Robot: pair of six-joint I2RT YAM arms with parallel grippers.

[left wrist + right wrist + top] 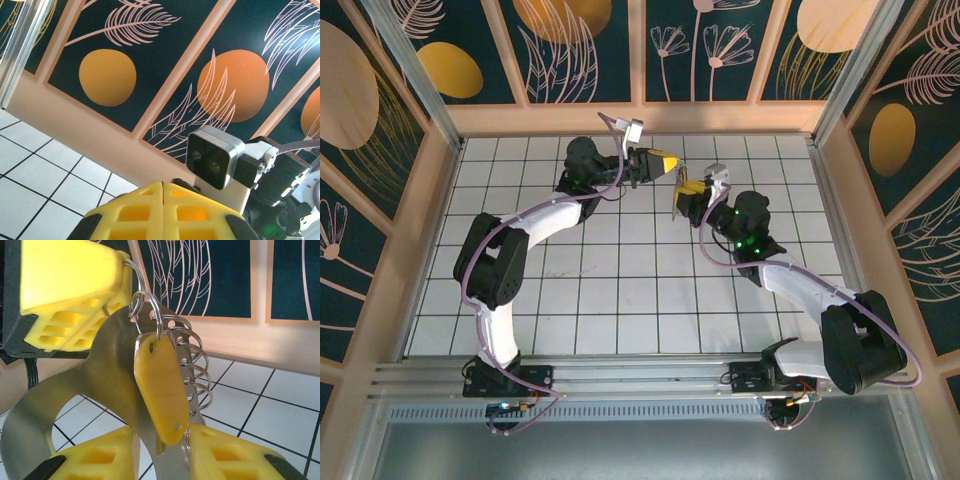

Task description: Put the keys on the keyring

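The key [160,390], a smooth yellow plastic tab, hangs from the keyring [148,307], a thin steel split ring pinched at the tip of the left gripper [162,207], whose ribbed yellow fingers are pressed together. Behind it, a shiny metal plate [100,385] edged with wire loops passes between the parted fingers of the right gripper [162,452]; whether they grip it I cannot tell.

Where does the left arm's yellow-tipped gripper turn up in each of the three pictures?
Top external: the left gripper is upper middle, at the end of the left arm, pointing right.
Left wrist: the left gripper is bottom middle, its yellow fingers pressed together.
Right wrist: the left gripper is upper left, a yellow wedge pointing right.
Shared landmark: the white tiled table with dark grid lines.
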